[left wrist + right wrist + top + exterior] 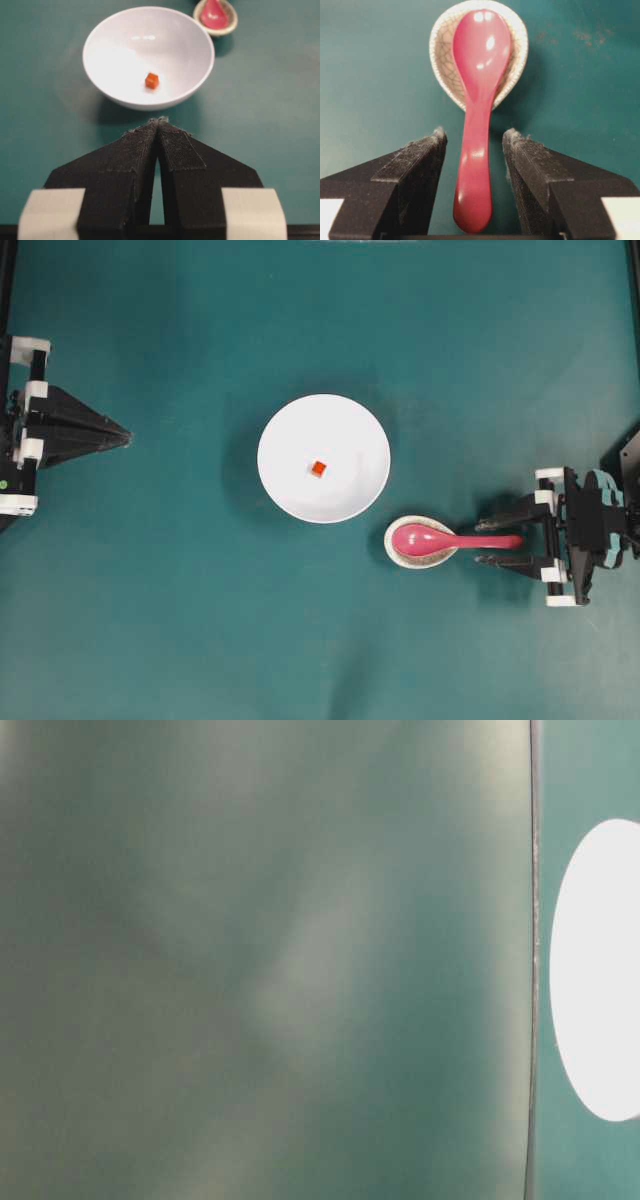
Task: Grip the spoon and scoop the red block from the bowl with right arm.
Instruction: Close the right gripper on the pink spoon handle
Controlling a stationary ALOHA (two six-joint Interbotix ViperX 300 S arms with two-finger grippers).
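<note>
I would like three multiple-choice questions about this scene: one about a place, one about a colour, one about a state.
1. Where does the spoon lie?
A. inside the white bowl
B. its scoop in the crackled spoon rest, handle sticking out
C. flat on the table

2. What colour is the block in the bowl?
A. red-orange
B. blue
C. yellow

3. How is the right end effector?
A. shut on the handle
B. open, one finger on each side of the handle
C. shut, far from the spoon

Answers: 1 B, the overhead view shows it; 2 A, the left wrist view shows it; 3 B, gaps show beside the handle.
</note>
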